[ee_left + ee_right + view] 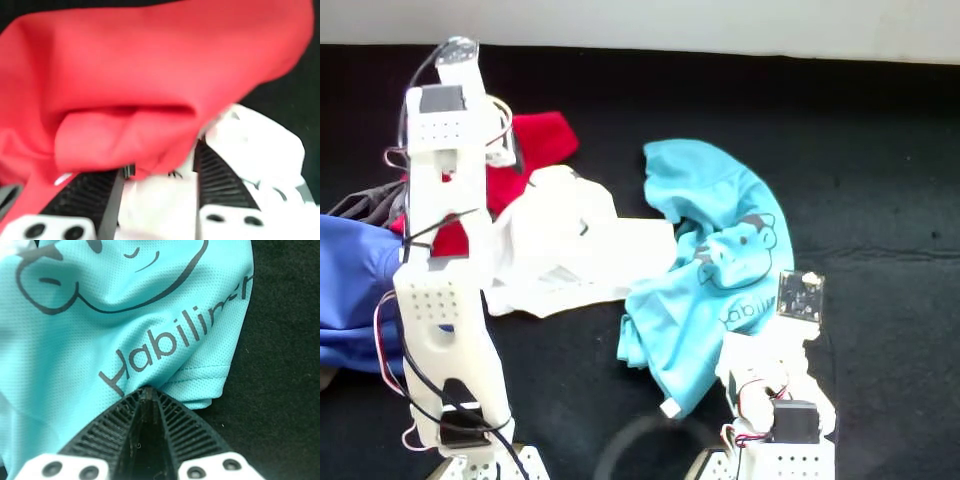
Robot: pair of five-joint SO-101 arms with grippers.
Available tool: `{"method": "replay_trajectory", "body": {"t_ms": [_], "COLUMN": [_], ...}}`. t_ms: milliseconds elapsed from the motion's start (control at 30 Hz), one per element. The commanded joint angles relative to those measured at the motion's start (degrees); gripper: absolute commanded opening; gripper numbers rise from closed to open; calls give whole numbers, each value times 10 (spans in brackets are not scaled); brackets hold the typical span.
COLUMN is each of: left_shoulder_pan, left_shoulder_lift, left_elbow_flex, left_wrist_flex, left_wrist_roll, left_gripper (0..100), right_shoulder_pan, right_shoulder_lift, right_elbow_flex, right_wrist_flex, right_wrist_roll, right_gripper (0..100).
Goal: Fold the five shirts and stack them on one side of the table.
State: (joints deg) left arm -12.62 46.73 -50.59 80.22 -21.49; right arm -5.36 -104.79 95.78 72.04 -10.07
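Note:
A red shirt (pixel 542 138) lies crumpled at the back left, and my left arm (pixel 445 130) stands over it. In the left wrist view my left gripper (pixel 160 172) is open, with the red shirt (pixel 150 75) bunched just past its fingertips and the white shirt (pixel 160 205) showing between the fingers. The white shirt (pixel 560 240) lies in the middle and a cyan shirt (pixel 720 240) with a cartoon print lies to its right. My right gripper (pixel 145 392) is shut on the hem of the cyan shirt (pixel 100 315). The right arm (pixel 775 385) sits at the front right.
A blue shirt (pixel 350 280) lies at the left edge, with a grey one (pixel 370 200) behind it. The black tabletop (pixel 880 180) is bare at the right and back right. A pale wall strip (pixel 720 25) runs along the far edge.

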Motion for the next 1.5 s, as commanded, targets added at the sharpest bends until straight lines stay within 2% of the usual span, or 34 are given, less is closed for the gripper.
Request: {"method": "replay_trajectory", "body": {"t_ms": [0,67,200,333,600,700,767,933,1033,1133,1300,1467], "left_shoulder_pan": [-7,-22,-76,-165,-331,-353,-342,-237,-187,-145,-80,-58], "left_shoulder_lift": [11,17,18,16,17,17,17,21,17,20,22,47], "left_elbow_flex": [-2,-2,-2,-10,-147,-213,-265,-325,-290,-263,-174,-74], "left_wrist_flex": [-40,-52,-52,-66,-65,-11,58,221,218,218,207,120], "left_wrist_roll": [-1,-2,-59,-90,-105,-119,-121,-118,-111,-75,-76,-74], "left_gripper": [76,2,6,6,6,6,6,43,143,204,220,220], "right_shoulder_pan": [6,6,6,6,6,6,6,6,6,6,6,6], "right_shoulder_lift": [-2,-2,-2,-2,-2,-2,-2,-2,-2,-2,-2,-2], "right_elbow_flex": [73,73,73,73,73,73,73,73,73,73,73,73], "right_wrist_flex": [-9,-9,-9,-9,-9,-9,-9,-9,-9,-9,-9,-9], "right_wrist_roll": [0,0,0,0,0,0,0,0,0,0,0,0], "right_gripper": [7,7,7,7,7,7,7,7,7,7,7,7]}}
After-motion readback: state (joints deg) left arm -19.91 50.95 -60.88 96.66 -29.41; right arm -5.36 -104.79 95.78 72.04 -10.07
